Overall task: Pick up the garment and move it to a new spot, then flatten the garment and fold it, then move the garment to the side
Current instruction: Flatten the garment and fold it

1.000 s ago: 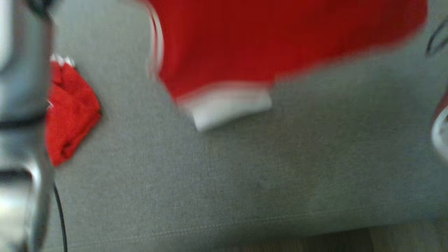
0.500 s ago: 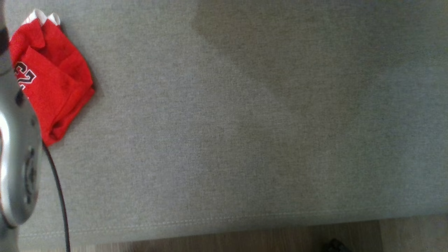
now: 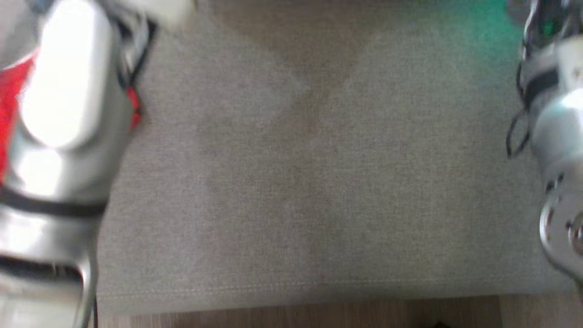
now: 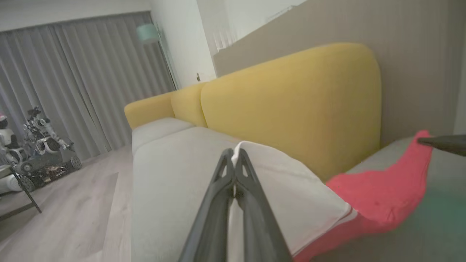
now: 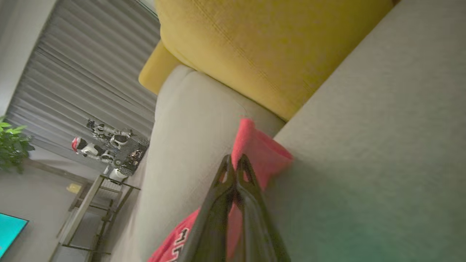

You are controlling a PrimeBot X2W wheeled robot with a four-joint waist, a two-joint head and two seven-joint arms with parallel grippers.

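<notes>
Garment, white hem pinched in left tool, red corner pinched in right tool

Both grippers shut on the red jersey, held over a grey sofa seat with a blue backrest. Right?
No: the backrest is yellow, not blue, per the left wrist view. Left gripper and right gripper are shut on the red jersey over the grey sofa seat.

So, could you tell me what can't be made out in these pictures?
- Head view: a red cloth patch is mostly hidden behind the blurred pale left forearm; its shape is unclear.
- Right wrist view: the lettering on the red sports garment is cut by the bottom edge and the right gripper.
- Left wrist view: a dark finger tip at the garment's far corner is cut by the right edge.
</notes>
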